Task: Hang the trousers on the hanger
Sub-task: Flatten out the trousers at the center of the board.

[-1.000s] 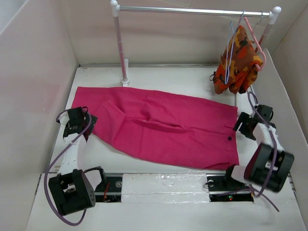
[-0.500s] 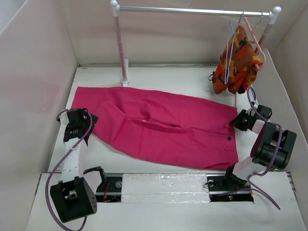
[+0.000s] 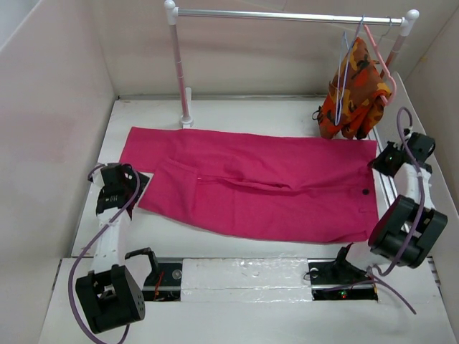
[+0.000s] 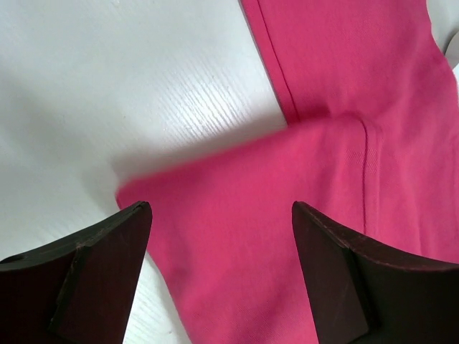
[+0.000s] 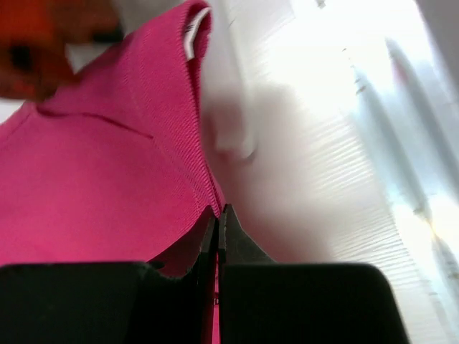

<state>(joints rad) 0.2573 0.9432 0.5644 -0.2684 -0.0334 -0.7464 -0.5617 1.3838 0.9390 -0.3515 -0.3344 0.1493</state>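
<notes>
The right gripper (image 5: 217, 215) is pressed together, pinching the waist edge of the trousers (image 5: 93, 179). Only its wrist view shows that bite. The overhead view merely places it at the cloth's right end, close to the side wall (image 3: 437, 107). The left gripper (image 4: 222, 215) stands wide apart above a leg end, holding nothing. From overhead, the trousers lie flat across the counter (image 3: 251, 118), with bare strips behind and in front. The hanger (image 3: 346, 68) hangs on the rail (image 3: 272, 13) at far right, just beside a patterned garment (image 3: 355, 93).
</notes>
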